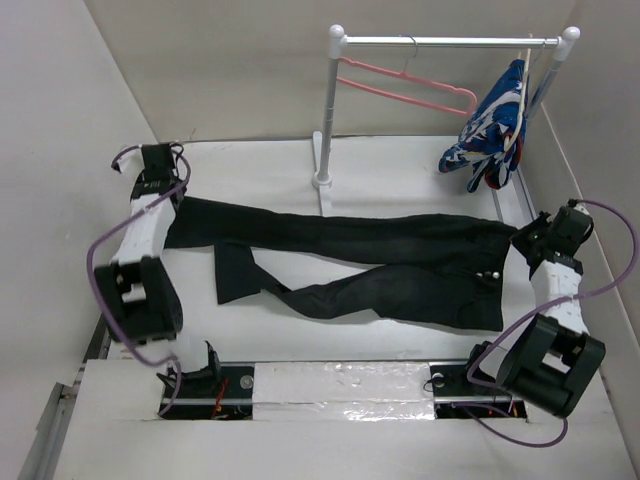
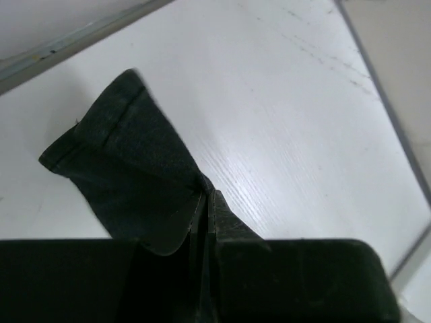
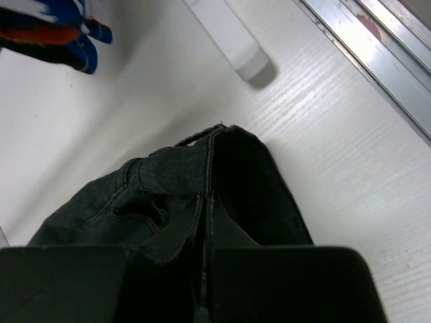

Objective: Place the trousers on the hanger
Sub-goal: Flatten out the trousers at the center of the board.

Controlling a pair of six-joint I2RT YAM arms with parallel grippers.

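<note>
black fingers fill the bottom of both wrist views. the left pincer (image 2: 205, 202) is clamped on the trousers (image 1: 380, 265): its 2 fingers are pressed together with dark cloth pinched in the slit between them, and a hemmed leg end sticks out past the tips over the white worktop (image 1: 260, 165). the right pincer (image 3: 204, 202) is clamped on the same garment at the other end. its 2 fingers are closed on a folded, stitched edge of the waist, with a pocket seam showing just left of the fold.

from above, the trousers lie spread across the middle of the worktop, waist to the right beside the right arm, legs running left. 1 leg stretches nearly straight to the left arm's wrist. the other lies nearer the arm bases and is bent back on itself at its end. 2 small pale studs show near the waist.

the hanger (image 1: 405, 90) is well apart from the trousers, hooked on the bar of a white rack (image 1: 450, 41) at the back of the worktop and tilted, its right end lower. a blue, white and red patterned garment (image 1: 495, 125) hangs at the right end of the same bar, near the right pincer. the rack's left post stands just behind the far trouser leg; whether foot and cloth touch i cannot tell.
</note>
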